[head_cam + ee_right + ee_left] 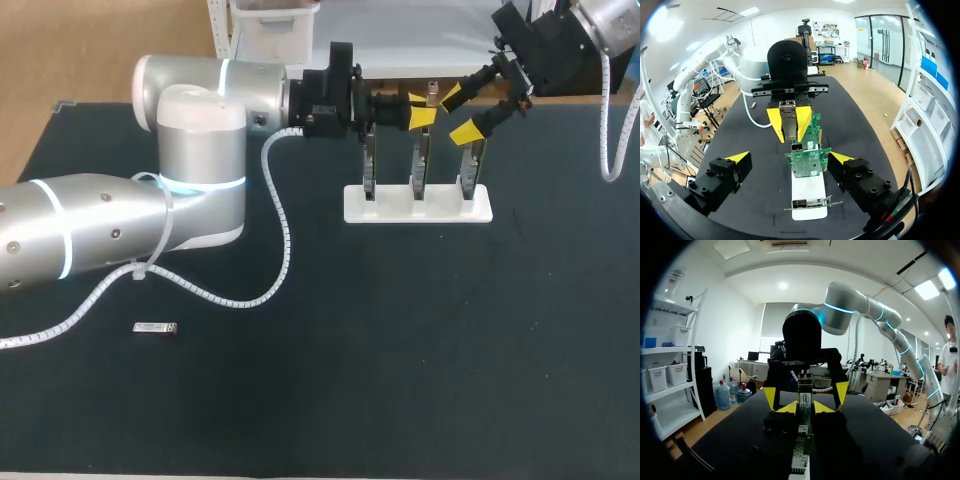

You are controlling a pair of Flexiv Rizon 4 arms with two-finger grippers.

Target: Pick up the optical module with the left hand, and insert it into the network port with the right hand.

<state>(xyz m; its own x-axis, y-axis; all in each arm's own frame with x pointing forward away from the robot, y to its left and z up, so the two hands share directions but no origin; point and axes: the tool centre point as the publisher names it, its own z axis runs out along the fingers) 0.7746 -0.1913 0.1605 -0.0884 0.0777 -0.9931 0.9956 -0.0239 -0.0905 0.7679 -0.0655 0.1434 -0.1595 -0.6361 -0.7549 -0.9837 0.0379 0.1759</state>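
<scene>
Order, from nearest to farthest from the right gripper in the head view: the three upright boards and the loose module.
1. Right board, just below the right gripper.
2. Middle board, next along.
3. Left board, last of the three.
4. Loose module, far off, front left of the table.

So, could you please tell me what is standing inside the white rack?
Three green network cards stand upright in the white rack. Their bottom edges are hidden in its slots.
</scene>
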